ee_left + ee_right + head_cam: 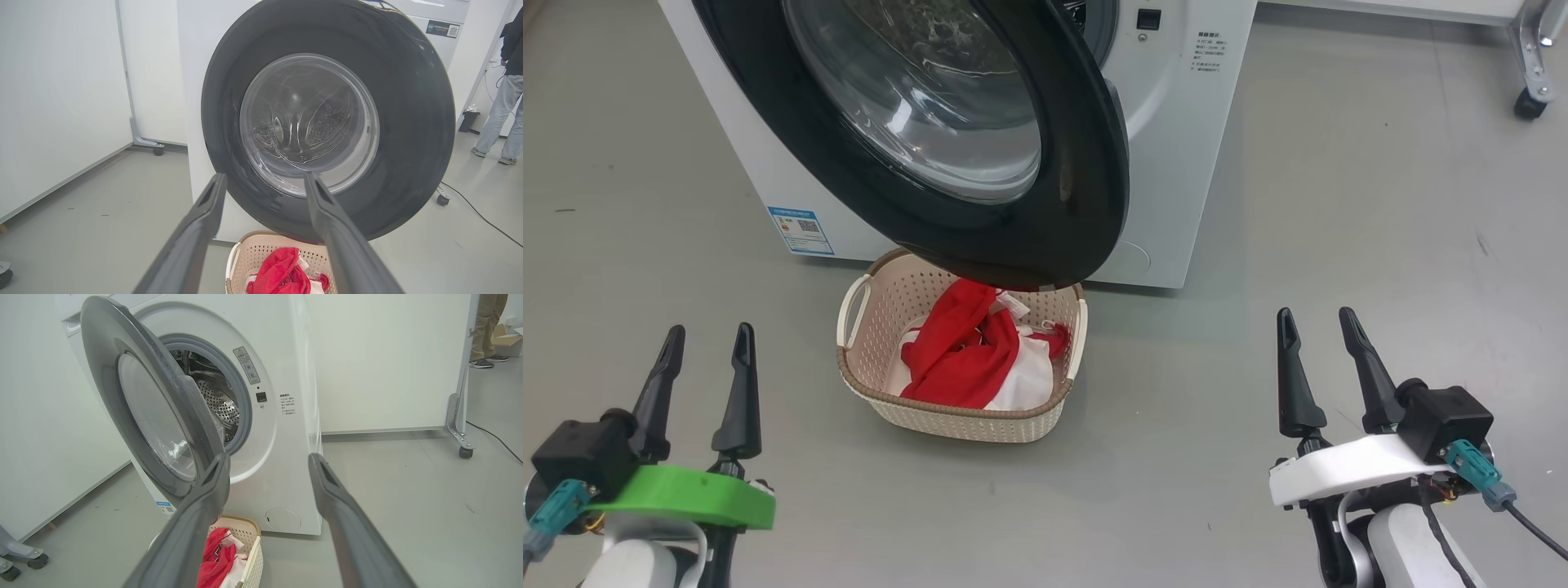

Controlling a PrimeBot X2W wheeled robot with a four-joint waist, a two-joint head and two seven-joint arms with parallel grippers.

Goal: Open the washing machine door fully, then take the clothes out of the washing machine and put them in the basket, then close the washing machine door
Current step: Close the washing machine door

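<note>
Our left gripper (709, 331) and right gripper (1315, 314) hang wide open, empty; clothes (964, 351) lie in the basket (964, 426), and the half-open door (1086, 188) ahead turns its outer face to the left gripper, which we judge better placed for pushing it shut.

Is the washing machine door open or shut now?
Open. The washing machine door stands swung away from the washing machine, and the grey gasket and steel drum show behind its edge.
</note>
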